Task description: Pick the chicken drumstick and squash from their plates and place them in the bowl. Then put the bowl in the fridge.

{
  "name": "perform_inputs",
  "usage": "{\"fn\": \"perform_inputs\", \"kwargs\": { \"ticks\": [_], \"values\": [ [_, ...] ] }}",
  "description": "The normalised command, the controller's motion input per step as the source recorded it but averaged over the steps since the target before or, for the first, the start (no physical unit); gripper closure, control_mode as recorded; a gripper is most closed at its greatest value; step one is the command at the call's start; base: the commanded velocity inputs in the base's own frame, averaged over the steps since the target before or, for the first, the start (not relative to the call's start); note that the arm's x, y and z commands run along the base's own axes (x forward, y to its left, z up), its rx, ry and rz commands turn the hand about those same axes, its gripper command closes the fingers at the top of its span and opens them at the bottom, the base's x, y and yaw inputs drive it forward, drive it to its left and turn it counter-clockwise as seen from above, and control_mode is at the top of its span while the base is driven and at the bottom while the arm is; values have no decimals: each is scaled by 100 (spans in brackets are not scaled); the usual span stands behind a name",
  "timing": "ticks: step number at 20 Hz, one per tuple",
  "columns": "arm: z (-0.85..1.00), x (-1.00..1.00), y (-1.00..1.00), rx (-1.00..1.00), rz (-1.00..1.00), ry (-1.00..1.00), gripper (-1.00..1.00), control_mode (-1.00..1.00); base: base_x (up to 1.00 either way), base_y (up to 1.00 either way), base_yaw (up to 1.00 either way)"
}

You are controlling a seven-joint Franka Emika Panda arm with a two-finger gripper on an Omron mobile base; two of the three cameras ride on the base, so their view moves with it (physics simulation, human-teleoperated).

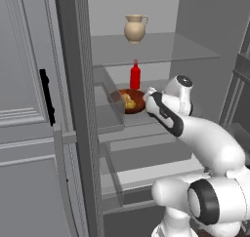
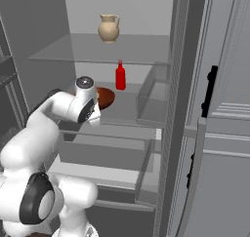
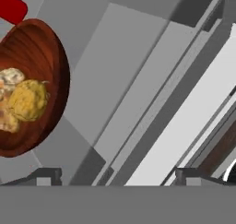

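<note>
The reddish-brown bowl rests on the middle glass shelf inside the open fridge. In it lie the yellow-orange squash and the paler drumstick, touching each other. My gripper is open, with its two dark fingertips spread wide and nothing between them. It hovers just to the bowl's side, clear of the rim. In the left base view the hand sits right of the bowl; in the right base view it covers part of the bowl. The plates are out of view.
A red bottle stands just behind the bowl on the same shelf. A tan jug stands on the shelf above. The open fridge door with its grey handle and clear door bins flanks the opening. Drawers lie below.
</note>
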Motion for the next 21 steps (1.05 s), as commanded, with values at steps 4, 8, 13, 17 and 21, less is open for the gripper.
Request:
{"fn": "perform_inputs", "kwargs": {
  "ticks": [4,8,13,17,21],
  "values": [
    [49,-100,-21,-26,16,0,-100,-100,0,0,0],
    [1,-100,-27,-35,27,0,-100,-100,0,0,0],
    [0,-100,-10,-25,31,0,-100,-100,0,0,0],
    [-6,-100,0,-9,24,-10,-100,-100,0,0,0],
    [-4,-100,0,0,18,-17,-100,-100,0,0,0]
  ]
}}
